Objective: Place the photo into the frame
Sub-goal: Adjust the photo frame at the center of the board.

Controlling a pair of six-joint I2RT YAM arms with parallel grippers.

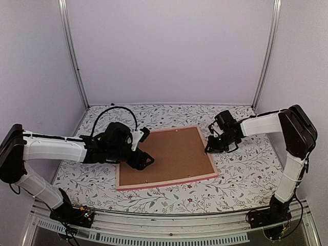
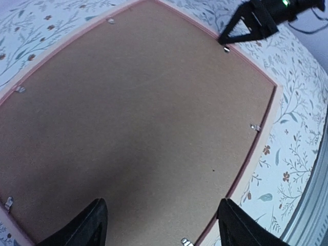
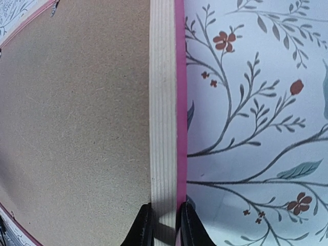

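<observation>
The pink frame (image 1: 169,182) lies face down in the middle of the table, its brown backing board (image 1: 171,154) facing up. The photo is out of view. My right gripper (image 1: 207,150) is at the frame's right rail. In the right wrist view its fingers (image 3: 165,207) press both sides of the pale, pink-edged rail (image 3: 163,102). My left gripper (image 1: 148,160) hovers over the board's left part. Its fingers (image 2: 162,202) stand wide apart above the bare board (image 2: 143,118) with nothing between them.
Small metal clips (image 2: 253,126) sit along the inner edge of the frame's rail (image 2: 254,154). The table wears a floral cloth (image 1: 241,174). White walls and metal posts enclose the back and sides. The arm bases stand at the near edge.
</observation>
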